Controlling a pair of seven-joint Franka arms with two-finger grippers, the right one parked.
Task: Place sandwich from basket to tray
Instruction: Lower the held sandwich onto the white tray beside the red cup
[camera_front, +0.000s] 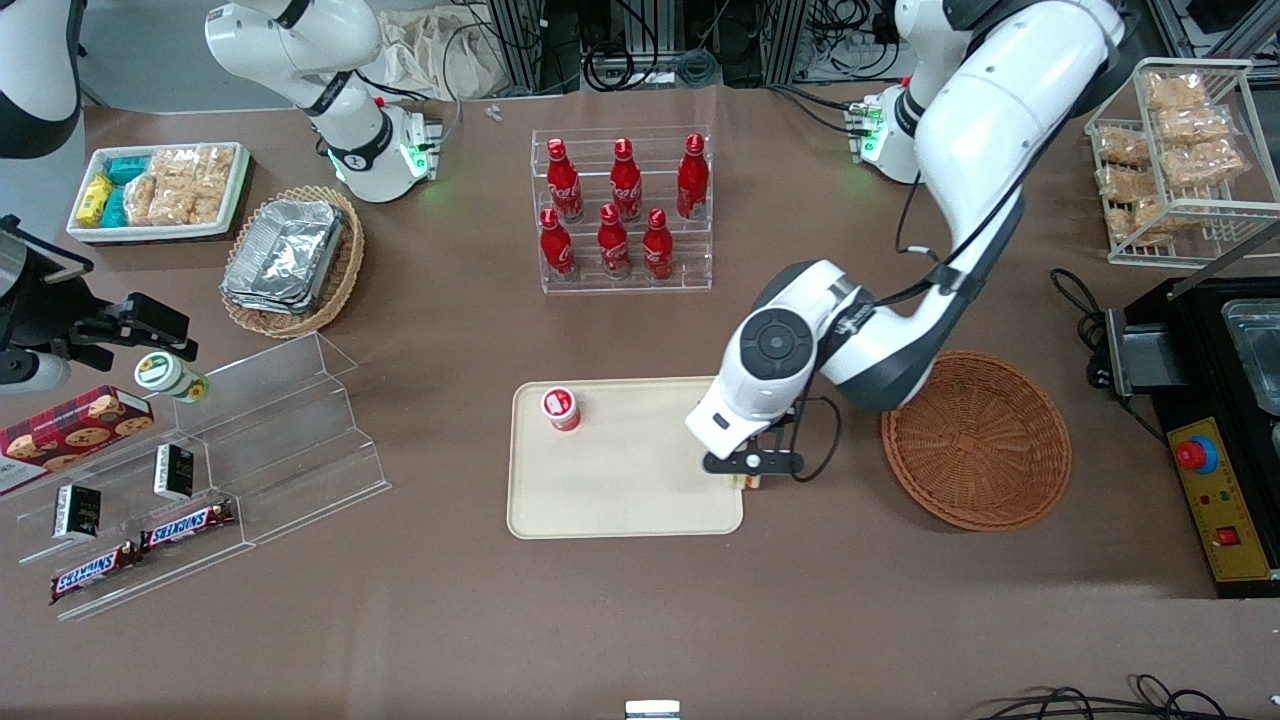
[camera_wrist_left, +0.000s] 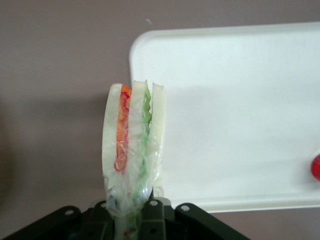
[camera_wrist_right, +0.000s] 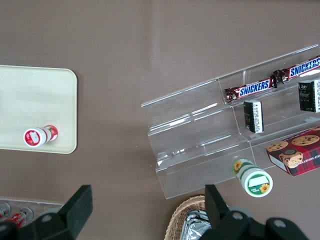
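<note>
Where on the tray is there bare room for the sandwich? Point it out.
The tray is bare from the red-capped cup across to the edge nearest the basket, and all along the side nearest the front camera. Only the cup's corner is taken. The gripper, jaws shut on the sandwich, hangs over the tray's basket-side edge.

Bright even overhead light, soft shadows on the table (camera_front: 420, 620), wrist close-up slightly blurred
</note>
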